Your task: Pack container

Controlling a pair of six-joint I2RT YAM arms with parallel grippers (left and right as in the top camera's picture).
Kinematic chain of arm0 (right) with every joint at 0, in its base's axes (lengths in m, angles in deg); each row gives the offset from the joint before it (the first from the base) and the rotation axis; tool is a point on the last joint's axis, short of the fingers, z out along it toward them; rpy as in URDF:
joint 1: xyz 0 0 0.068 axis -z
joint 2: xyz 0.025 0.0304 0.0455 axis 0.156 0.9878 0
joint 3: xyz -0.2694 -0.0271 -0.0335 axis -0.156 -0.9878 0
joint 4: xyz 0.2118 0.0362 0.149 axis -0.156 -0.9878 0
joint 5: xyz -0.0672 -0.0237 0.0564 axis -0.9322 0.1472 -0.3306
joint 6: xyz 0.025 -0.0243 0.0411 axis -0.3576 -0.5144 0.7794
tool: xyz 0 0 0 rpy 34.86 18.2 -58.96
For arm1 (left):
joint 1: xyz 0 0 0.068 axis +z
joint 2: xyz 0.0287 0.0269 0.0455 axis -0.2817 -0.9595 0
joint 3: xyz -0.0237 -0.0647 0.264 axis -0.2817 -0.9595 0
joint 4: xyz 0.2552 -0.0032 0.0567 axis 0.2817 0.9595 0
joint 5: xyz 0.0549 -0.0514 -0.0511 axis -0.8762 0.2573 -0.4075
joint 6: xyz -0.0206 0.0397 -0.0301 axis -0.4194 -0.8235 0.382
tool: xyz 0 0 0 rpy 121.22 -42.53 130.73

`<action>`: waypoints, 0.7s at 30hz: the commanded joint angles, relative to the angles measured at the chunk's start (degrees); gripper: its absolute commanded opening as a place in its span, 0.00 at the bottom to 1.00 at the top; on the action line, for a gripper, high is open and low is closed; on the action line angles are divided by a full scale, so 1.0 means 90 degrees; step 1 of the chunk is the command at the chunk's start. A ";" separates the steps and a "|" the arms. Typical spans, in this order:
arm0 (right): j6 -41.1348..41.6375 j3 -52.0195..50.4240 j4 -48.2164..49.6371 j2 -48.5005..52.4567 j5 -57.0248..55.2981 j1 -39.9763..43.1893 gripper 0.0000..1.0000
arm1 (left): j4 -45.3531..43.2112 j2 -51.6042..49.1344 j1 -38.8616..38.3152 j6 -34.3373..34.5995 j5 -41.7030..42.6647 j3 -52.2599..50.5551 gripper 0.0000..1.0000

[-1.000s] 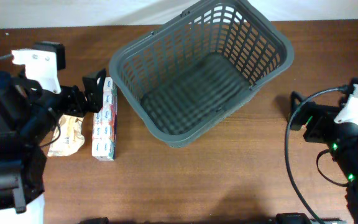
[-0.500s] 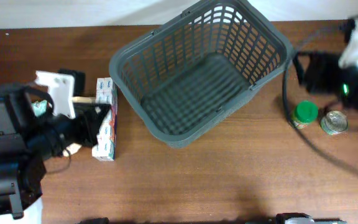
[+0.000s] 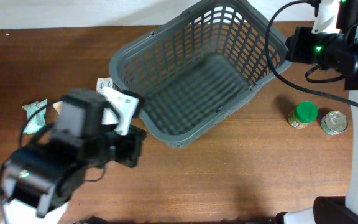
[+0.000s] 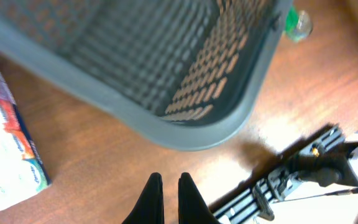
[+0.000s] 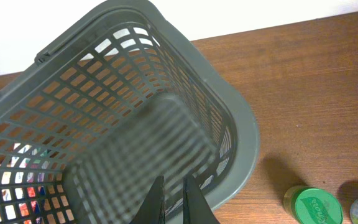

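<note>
The container (image 3: 178, 140), a big dark grey lattice basket, sits tilted at the table's middle back and holds nothing. My left gripper (image 3: 134, 147) hovers off its near left corner, shut and holding nothing. In the left wrist view its fingers (image 4: 169, 190) are together over bare wood, just short of the basket rim (image 4: 185, 134). My right gripper (image 3: 292, 45) is at the basket's far right side, also shut with nothing in it. In the right wrist view it (image 5: 173, 193) hangs over the basket's inside near the rim (image 5: 244, 124).
A green-lidded jar (image 3: 304, 114) and a metal can (image 3: 334, 122) stand right of the basket. A long printed box (image 4: 8, 143) lies left of the basket, mostly hidden by my left arm in the overhead view. A crumpled packet (image 3: 35, 109) lies further left.
Both grippers went from open to shut. The left arm swung right, away from the box, to the basket's near corner. The right arm moved toward the table's far side, uncovering jar and can.
</note>
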 commanded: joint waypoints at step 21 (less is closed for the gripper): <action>-0.0117 0.0168 -0.0070 0.1173 0.0206 -0.0100 0.04 | 0.0017 -0.1979 -0.2110 0.1117 -0.1360 0.0017 0.02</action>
